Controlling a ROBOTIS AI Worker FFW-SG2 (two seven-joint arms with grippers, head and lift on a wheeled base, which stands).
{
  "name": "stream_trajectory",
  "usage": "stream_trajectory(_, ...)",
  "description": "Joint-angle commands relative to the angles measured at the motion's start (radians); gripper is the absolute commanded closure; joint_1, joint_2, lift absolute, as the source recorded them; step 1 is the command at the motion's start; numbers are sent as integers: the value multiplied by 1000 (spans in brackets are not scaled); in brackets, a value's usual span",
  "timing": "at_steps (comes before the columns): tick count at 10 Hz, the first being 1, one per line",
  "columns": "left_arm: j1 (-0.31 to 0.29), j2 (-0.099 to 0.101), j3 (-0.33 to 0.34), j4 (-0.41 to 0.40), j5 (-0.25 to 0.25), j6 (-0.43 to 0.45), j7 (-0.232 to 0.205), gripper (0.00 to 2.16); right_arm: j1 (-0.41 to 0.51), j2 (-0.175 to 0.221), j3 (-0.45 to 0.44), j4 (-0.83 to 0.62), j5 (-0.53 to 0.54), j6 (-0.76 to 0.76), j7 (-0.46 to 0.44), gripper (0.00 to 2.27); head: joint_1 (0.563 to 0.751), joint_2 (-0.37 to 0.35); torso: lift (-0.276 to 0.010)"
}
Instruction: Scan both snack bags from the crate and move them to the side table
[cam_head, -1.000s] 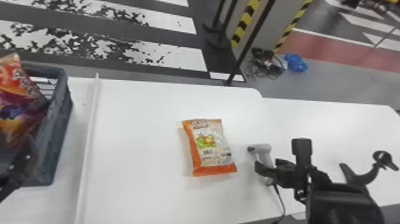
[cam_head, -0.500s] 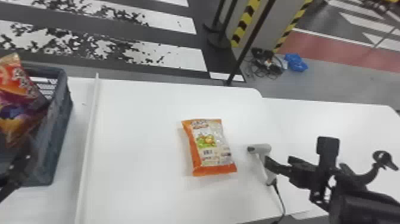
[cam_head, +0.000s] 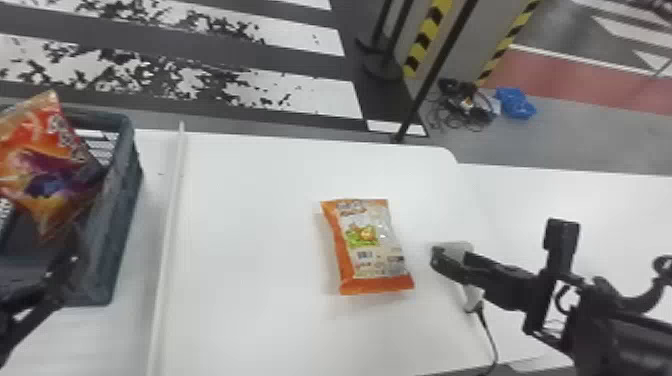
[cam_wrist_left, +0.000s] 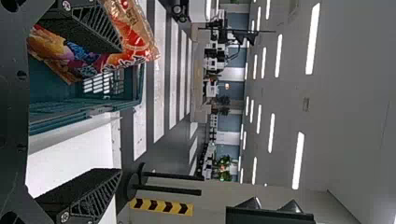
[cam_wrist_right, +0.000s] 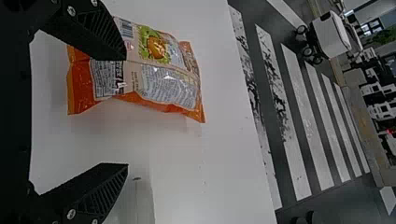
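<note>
An orange snack bag lies flat on the white table. Just right of it, my right gripper is over a pale handheld scanner, hiding part of it. In the right wrist view my right gripper is open, one finger overlapping the bag. At the far left, a red-orange snack bag leans upright in the dark crate; my left gripper is at the crate's near side. In the left wrist view my left gripper is open, with the red-orange bag behind one finger.
A raised white strip runs along the table between crate and orange bag. The scanner's cable trails to the near edge. Another white table surface adjoins at the right. A black pole stands behind the far edge.
The right arm has shifted upward and farther from the robot, its fingers now over the scanner's head instead of lower beside its handle. The left arm, both bags and the scanner have stayed put.
</note>
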Motion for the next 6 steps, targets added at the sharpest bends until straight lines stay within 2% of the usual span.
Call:
stream_trajectory(1,0,0,-2,0,0,1,0,90,-13,-8,50,15,12,12,6,124,695,-272,-75)
stream_trajectory(6,0,0,-2,1,0,1,0,90,-100,-49,201,173,99,15,32,124,695,-187,-75)
